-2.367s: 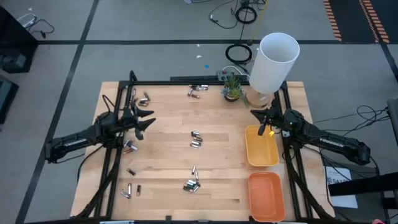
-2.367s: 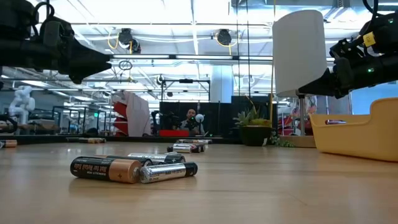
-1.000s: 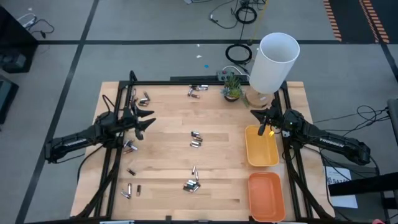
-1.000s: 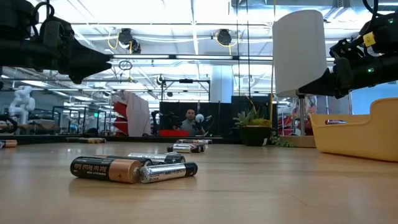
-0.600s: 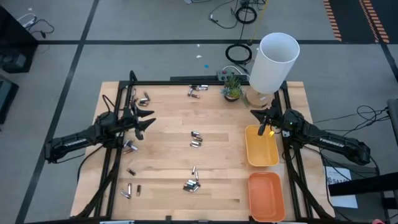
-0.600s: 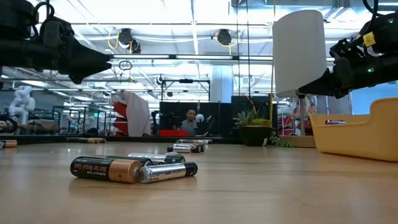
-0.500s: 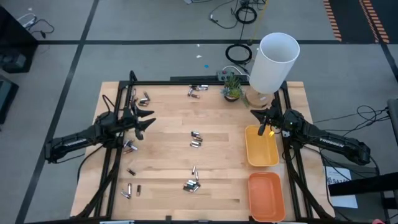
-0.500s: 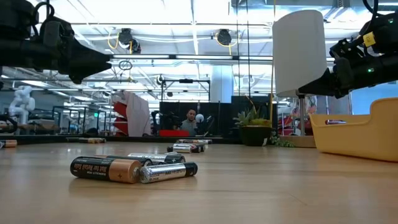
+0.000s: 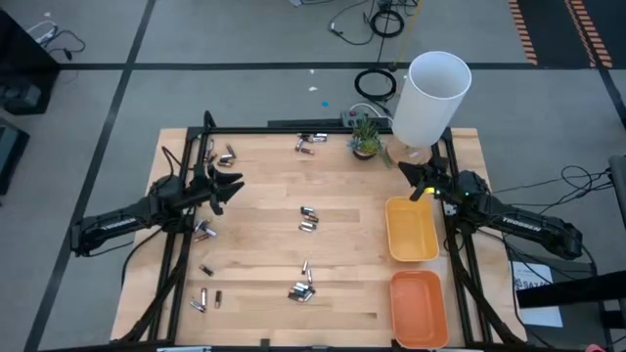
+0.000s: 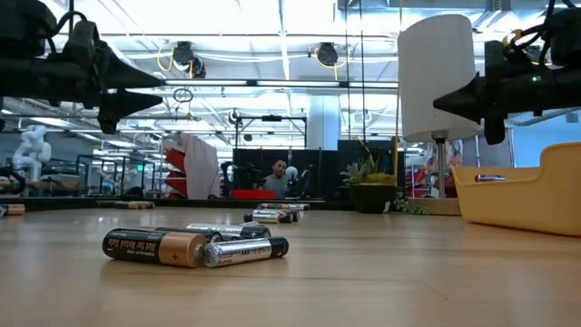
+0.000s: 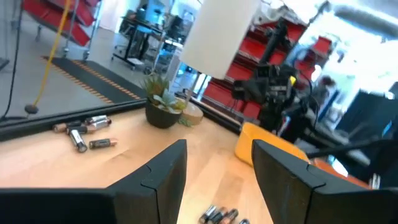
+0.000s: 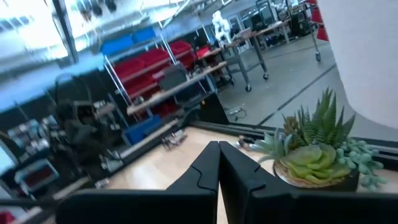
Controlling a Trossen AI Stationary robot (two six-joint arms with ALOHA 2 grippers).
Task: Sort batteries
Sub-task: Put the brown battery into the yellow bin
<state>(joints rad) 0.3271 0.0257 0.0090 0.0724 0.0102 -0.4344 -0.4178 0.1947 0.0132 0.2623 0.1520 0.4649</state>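
Wooden planks form the tabletop (image 9: 264, 196), set on a grey workshop floor. Batteries (image 9: 308, 219) lie scattered over it: a small group at the centre, a cluster (image 9: 301, 289) near the front edge, a few (image 9: 311, 143) by the far edge, and more along the left side (image 9: 204, 231). On the right, a yellow tray (image 9: 411, 231) sits just behind an orange tray (image 9: 418, 307). A small potted plant (image 9: 367, 137) and a tall white cylinder (image 9: 427, 99) stand at the far right corner. Left tool (image 9: 227, 183) hovers above the left side with its fingers spread and nothing between them. Right tool (image 9: 407, 174) hangs just beyond the far end of the yellow tray, its fingers pressed together and empty
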